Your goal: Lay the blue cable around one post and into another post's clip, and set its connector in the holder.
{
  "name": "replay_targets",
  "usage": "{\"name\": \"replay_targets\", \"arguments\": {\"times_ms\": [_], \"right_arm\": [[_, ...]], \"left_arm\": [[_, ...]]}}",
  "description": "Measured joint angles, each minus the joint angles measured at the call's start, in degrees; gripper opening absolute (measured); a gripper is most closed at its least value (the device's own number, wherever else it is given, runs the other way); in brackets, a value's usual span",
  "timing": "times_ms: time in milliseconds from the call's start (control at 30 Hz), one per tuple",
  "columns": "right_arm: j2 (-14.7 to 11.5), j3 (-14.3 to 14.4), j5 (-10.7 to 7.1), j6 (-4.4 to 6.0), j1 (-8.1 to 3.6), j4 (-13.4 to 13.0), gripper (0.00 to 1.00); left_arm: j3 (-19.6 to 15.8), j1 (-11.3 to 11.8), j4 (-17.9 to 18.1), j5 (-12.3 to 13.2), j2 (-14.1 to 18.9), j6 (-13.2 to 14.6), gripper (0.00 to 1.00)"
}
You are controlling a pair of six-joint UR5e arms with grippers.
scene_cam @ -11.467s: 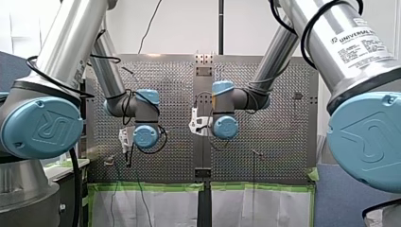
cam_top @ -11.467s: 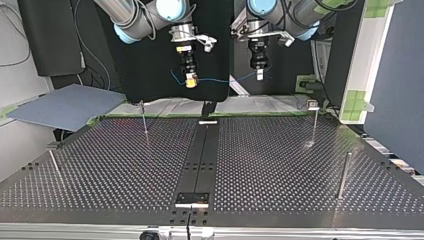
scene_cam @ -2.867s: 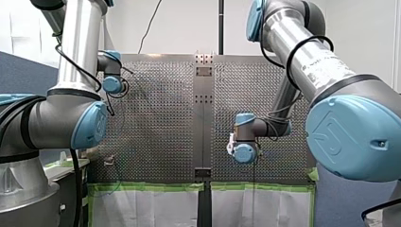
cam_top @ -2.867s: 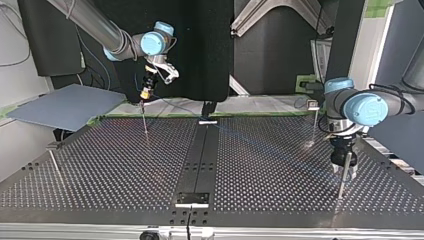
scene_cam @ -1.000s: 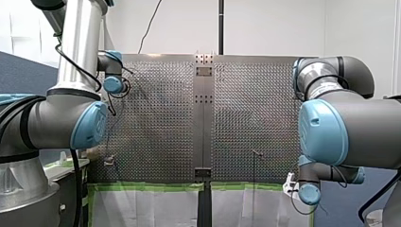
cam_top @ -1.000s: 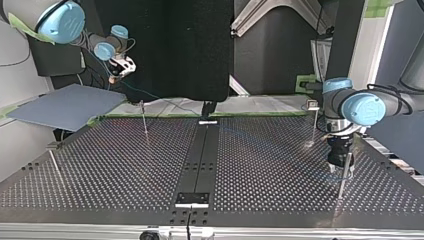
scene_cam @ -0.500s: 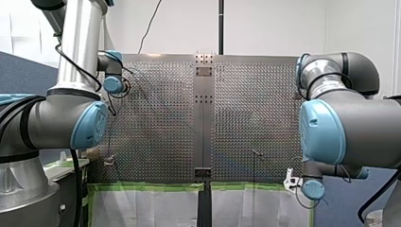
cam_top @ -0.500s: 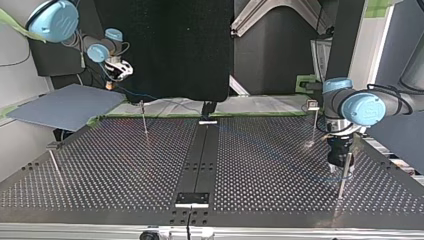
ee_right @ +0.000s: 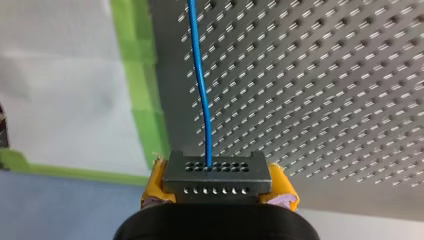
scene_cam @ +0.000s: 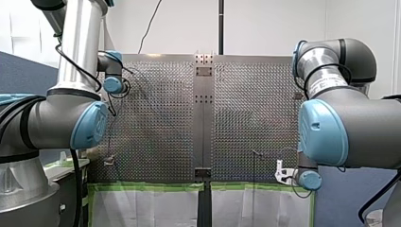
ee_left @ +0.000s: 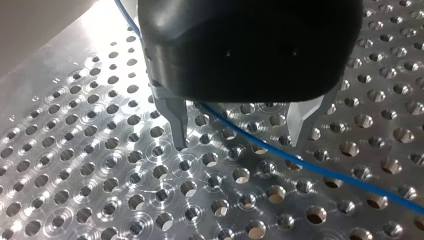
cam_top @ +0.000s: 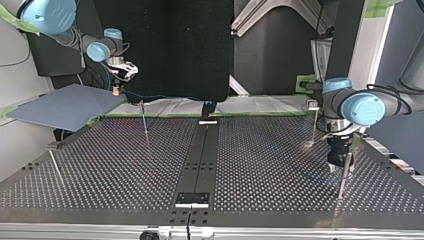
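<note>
Clamping down with my right gripper (ee_right: 218,184), I've got its yellow pads (ee_right: 155,182) tight on the dark rectangular connector (ee_right: 217,172) with rows of small holes, up at the upper left of the top view by the green-taped edge of the perforated metal table (ee_right: 325,75). The thin blue cable (ee_right: 199,75) runs straight out of the connector ahead of me. At that view's lower right, my left gripper (cam_top: 341,170) hangs just beside a slim metal post (cam_top: 344,177), its metal fingers (ee_left: 176,120) apart, with the cable passing between them over the holes.
</note>
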Motion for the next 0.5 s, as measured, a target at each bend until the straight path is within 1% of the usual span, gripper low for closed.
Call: {"name": "replay_targets", "arguments": {"times_ms": [100,200,267,300,367,500], "right_arm": [[-1.77,1.14,-1.78,0.00,-0.07,-0.32,0.00],[-3.40,2.49,-3.40,0.03,-0.14,-1.33,0.00],[-4.55,3.58,-4.56,0.23,-0.26,-2.31,0.00],[-5.05,4.07,-5.07,0.45,-0.34,-2.75,0.00],[-6.23,5.23,-5.92,1.24,-0.58,-3.65,0.00],[-8.47,7.47,-5.95,3.27,-1.08,-5.44,0.00]], "left_arm": [[-0.01,0.01,0.01,-0.01,-0.01,0.00,1.00],[0.00,0.01,0.01,0.00,-0.01,0.00,1.00],[0.00,0.01,0.01,0.00,-0.02,0.00,1.00],[0.01,0.01,0.01,0.00,-0.02,0.00,1.00],[0.01,0.01,0.01,0.02,-0.02,0.00,1.00],[0.02,0.04,0.01,0.06,-0.02,-0.05,1.00]]}}
